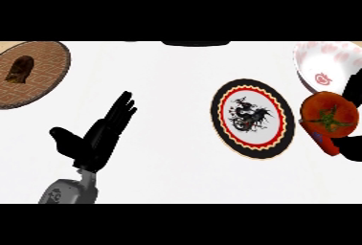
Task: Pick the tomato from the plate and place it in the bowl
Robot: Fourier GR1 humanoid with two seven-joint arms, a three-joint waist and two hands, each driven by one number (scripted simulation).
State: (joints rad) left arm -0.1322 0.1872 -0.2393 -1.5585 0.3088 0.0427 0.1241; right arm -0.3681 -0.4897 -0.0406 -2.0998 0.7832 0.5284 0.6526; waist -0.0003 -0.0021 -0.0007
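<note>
A red tomato with a green stem is held at the view's right edge, between the plate and the bowl. My right hand is curled round it; only black finger parts show above and below the tomato. The plate, white with a black and red rim and a dark dragon print, lies just left of the tomato with nothing on it. The bowl, white with red marks, sits at the upper right, just above the tomato. My left hand rests open at the lower left, fingers straight and pointing up.
A brown patterned plate with a dark brown item on it lies at the upper left. A dark object peeks in at the top edge. The counter's top is white.
</note>
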